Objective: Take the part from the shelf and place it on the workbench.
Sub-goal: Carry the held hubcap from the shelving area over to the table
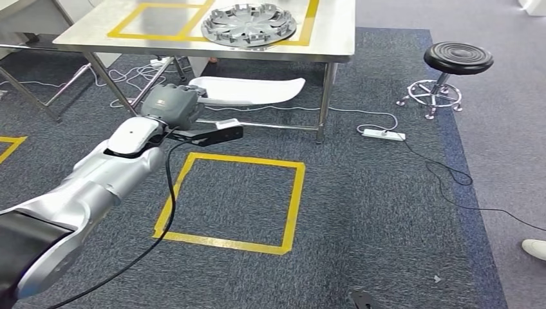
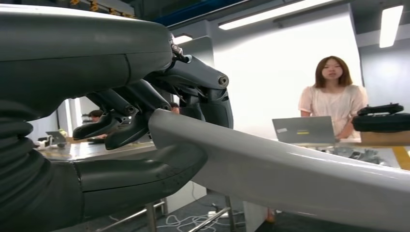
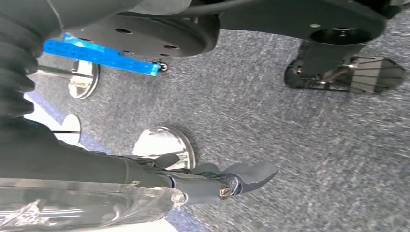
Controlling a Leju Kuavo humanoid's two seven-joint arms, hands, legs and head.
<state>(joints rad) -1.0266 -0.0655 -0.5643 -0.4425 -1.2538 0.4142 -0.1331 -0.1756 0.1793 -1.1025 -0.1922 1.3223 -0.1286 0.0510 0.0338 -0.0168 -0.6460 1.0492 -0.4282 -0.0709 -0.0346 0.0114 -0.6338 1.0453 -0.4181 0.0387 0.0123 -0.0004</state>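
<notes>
White part is pinched by left hand fingers; should be raised level above worktop edge. Right hand: fingers prob. loose, holding nothing.

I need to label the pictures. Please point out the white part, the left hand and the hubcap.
white part (image 1: pixel 257 90), head view, middle of its upper face.
left hand (image 1: pixel 172 105), head view, grey back of hand.
hubcap (image 1: pixel 249 24), head view, centre hub.
</notes>
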